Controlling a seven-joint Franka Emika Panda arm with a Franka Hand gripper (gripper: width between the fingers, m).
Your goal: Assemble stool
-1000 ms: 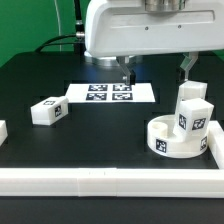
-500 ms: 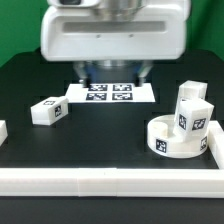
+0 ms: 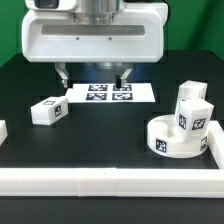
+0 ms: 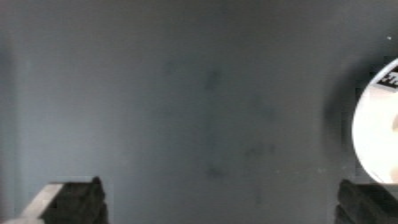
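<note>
The round white seat (image 3: 172,138) lies at the exterior view's right, with two white tagged legs (image 3: 191,108) standing upright in it. A third leg (image 3: 48,111) lies loose on the black table at the left. My gripper (image 3: 93,74) hangs above the table at the back, over the far edge of the marker board (image 3: 110,93). It is open wide and empty. In the wrist view the gripper (image 4: 217,205) shows only its two dark fingertips (image 4: 71,200) over bare table. A curved white part (image 4: 381,130), too blurred to name, shows at one edge.
A long white rail (image 3: 110,181) runs along the front of the table. A shorter rail (image 3: 215,150) stands beside the seat at the right. Another white part (image 3: 2,131) is cut off at the left edge.
The arm has swung toward the exterior view's left and nearer the camera. The open fingers now hang over the marker board's left part. The parts have not moved.
</note>
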